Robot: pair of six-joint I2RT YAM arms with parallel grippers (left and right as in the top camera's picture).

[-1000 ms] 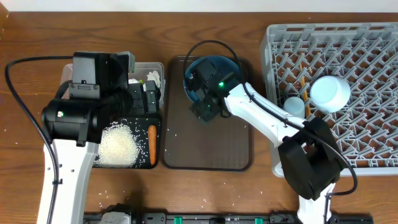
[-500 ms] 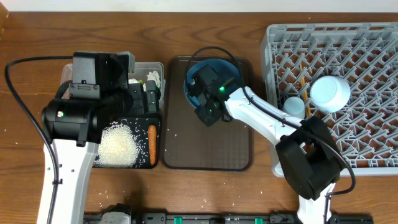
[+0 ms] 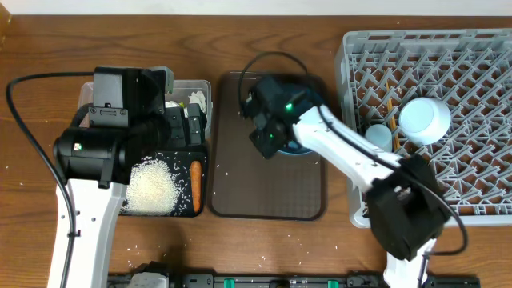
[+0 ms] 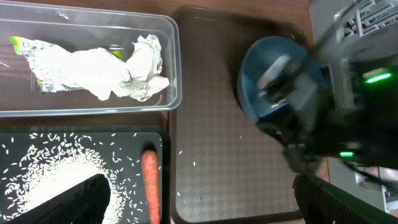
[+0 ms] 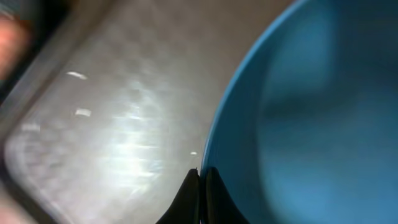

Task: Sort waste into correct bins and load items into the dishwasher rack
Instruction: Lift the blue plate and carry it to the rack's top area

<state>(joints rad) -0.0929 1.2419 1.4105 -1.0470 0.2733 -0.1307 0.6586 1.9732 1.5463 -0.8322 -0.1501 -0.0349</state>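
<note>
My right gripper (image 5: pixel 200 179) is shut on the rim of the dark blue dish (image 5: pixel 311 112), one finger inside and one outside. Overhead, that gripper (image 3: pixel 268 144) covers most of the dish (image 3: pixel 300 149) above the back of the brown serving tray (image 3: pixel 268 192). My left gripper (image 4: pixel 205 205) hangs open and empty over the bins. The clear tub (image 4: pixel 173 62) holds white tissue (image 4: pixel 124 68) and a green-and-yellow wrapper (image 4: pixel 25 46). The black tray (image 4: pixel 81 130) holds rice (image 4: pixel 43 180) and a carrot (image 4: pixel 149 186).
The grey dishwasher rack (image 3: pixel 448 80) fills the right side. An upturned light blue bowl (image 3: pixel 424 120) and a light blue cup (image 3: pixel 378 138) sit in it. A few rice grains lie scattered on the serving tray and the wooden table.
My right gripper has closed on the dish rim and shifted slightly right with the dish, which now shows less from above. The left arm has not moved.
</note>
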